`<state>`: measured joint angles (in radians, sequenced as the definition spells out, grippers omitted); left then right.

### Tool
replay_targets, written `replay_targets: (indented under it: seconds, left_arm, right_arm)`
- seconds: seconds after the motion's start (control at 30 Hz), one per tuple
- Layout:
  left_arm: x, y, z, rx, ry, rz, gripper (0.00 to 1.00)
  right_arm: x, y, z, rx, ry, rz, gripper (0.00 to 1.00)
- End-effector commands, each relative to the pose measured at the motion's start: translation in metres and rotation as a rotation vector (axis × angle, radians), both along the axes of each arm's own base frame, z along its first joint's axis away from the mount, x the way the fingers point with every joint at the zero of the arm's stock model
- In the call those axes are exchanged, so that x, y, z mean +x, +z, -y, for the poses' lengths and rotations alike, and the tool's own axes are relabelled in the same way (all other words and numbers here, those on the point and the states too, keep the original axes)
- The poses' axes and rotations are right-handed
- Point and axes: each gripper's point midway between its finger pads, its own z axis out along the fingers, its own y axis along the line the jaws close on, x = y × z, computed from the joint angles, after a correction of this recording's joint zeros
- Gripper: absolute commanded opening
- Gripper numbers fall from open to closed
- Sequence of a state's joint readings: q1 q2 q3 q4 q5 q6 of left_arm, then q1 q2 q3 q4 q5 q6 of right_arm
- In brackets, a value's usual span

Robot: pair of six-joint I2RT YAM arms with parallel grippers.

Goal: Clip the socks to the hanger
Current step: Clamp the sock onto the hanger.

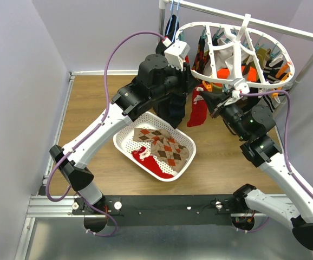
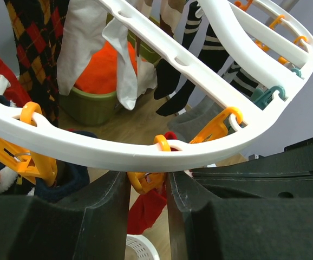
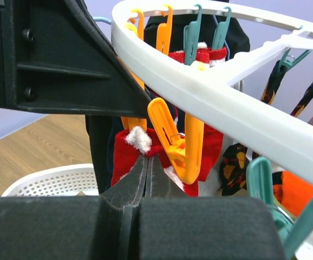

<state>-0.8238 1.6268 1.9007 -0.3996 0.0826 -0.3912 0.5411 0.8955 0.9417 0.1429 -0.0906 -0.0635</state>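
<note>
you were partway through clipping one red sock. your left gripper (image 2: 147, 180) stood part open with an orange clip (image 2: 143, 185) pinched between its fingers, just under the near rim of the hanger (image 2: 118, 157). i couldn't tell whether that squeeze had opened the clip's mouth. your right gripper (image 3: 146, 162) was shut tight on the white-trimmed cuff of the red sock (image 3: 123, 158). it held the cuff up beside the orange clips under that rim, and no view showed whether the cuff sat inside a clip. argyle socks (image 1: 164, 145) and another red one lay in the basket (image 1: 125, 142) below. next, as i judged it, you needed to lift the cuff into the clip's mouth. then you'd ease the left off so the clip bit, and only after that let go with the right.
</note>
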Motion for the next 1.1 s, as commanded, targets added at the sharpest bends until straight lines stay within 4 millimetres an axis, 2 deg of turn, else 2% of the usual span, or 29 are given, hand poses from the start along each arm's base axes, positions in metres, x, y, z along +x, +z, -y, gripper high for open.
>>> replay_targets:
  seconds: [0.0,0.43,0.73,0.8,0.83,0.9,0.93,1.07]
  left_arm:
    - [-0.005,-0.007,-0.002,0.020,-0.022,-0.031,0.00]
    - [-0.003,-0.014,0.001,0.040,-0.031,-0.043,0.00]
    - [-0.003,-0.009,0.000,0.034,-0.024,-0.038,0.01]
    - [-0.002,-0.008,-0.001,0.030,-0.018,-0.035,0.12]
    - [-0.003,-0.004,-0.002,0.024,-0.015,-0.031,0.24]
    - [-0.003,-0.001,-0.005,0.020,-0.003,-0.024,0.37]
    - [-0.003,0.002,-0.006,0.014,0.000,-0.020,0.48]
    - [-0.004,0.012,-0.013,-0.003,0.023,-0.002,0.65]
  right_arm:
    - [0.001,0.025,0.003,0.041,-0.011,0.062,0.01]
    - [0.001,0.044,0.005,0.059,-0.021,0.106,0.01]
    - [0.004,0.043,0.002,0.063,-0.014,0.103,0.01]
    - [0.005,0.041,0.000,0.061,-0.012,0.097,0.01]
    - [0.005,0.041,0.000,0.062,-0.008,0.096,0.01]
    - [0.006,0.039,-0.001,0.062,-0.009,0.092,0.01]
    - [0.006,0.039,-0.001,0.062,-0.007,0.090,0.01]
    - [0.007,0.041,-0.001,0.071,-0.010,0.094,0.01]
